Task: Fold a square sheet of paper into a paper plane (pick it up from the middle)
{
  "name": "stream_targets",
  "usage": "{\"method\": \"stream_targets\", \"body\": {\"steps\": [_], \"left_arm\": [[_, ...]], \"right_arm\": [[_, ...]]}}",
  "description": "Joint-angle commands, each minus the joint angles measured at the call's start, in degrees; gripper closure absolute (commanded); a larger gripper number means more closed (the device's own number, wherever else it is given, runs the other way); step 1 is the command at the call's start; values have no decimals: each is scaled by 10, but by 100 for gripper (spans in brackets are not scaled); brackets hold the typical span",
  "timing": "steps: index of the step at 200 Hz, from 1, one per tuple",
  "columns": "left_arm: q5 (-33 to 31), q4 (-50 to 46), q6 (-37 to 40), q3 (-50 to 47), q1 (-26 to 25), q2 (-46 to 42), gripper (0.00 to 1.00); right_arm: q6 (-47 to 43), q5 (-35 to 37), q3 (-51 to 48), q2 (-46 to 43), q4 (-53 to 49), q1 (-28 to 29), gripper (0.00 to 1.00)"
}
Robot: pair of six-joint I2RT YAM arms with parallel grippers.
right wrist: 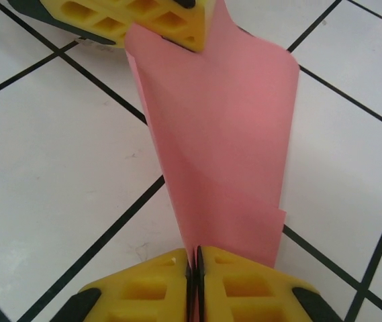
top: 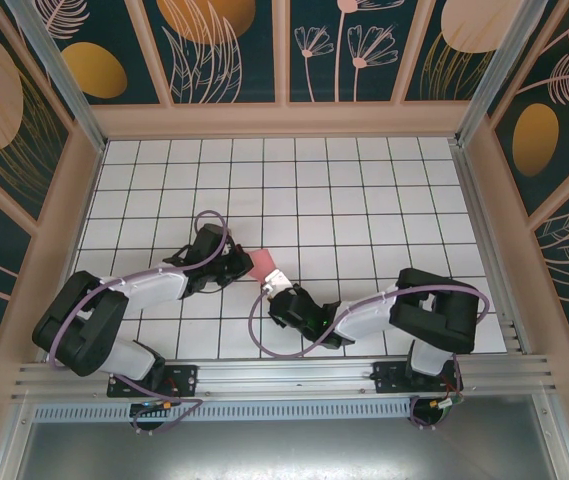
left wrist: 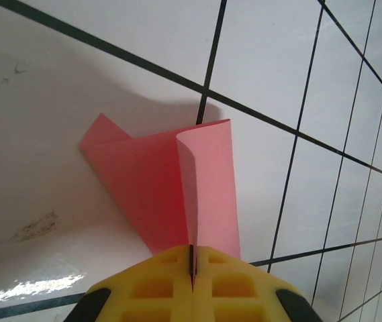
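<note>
The square sheet of paper [top: 262,263] is salmon pink, folded over on itself, and hangs between both grippers just above the white grid table [top: 364,200]. In the left wrist view the sheet [left wrist: 157,181] rises from my left gripper [left wrist: 192,260], whose yellow fingers [left wrist: 144,288] are shut on its near edge. In the right wrist view my right gripper [right wrist: 193,267] is slightly open around the other edge of the sheet [right wrist: 224,134], and the left gripper's fingers [right wrist: 144,20] pinch its far end. Seen from the top, the left gripper [top: 247,263] and right gripper [top: 268,285] meet at the paper.
Wooden walls with leaf-patterned panels [top: 284,50] surround the table. An aluminium rail [top: 284,375] runs along the near edge, where the arm bases sit. Purple cables [top: 209,225] loop beside each arm. Open tiles stretch toward the back of the table.
</note>
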Motion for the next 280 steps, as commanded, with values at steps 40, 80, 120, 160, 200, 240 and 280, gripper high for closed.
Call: {"method": "stream_targets", "body": {"steps": [40, 80, 120, 160, 200, 240, 280], "left_arm": [[0, -8, 15, 19, 4, 3, 98], [-5, -15, 17, 14, 5, -12, 88], [-57, -64, 25, 4, 5, -73, 55], [-139, -129, 27, -12, 4, -170, 40], [-151, -117, 24, -55, 4, -251, 39], [-112, -70, 24, -85, 4, -274, 44], [-41, 11, 22, -108, 5, -248, 51]], "right_arm": [[-23, 28, 20, 21, -11, 3, 88], [-2, 31, 23, 15, -21, 0, 100], [53, -49, 3, -25, 4, -19, 100], [122, -158, -14, -50, 27, -54, 100], [199, -299, -20, -45, 44, -115, 100], [244, -370, -23, -23, 79, -141, 100], [299, -431, -40, -2, 147, -162, 100]]}}
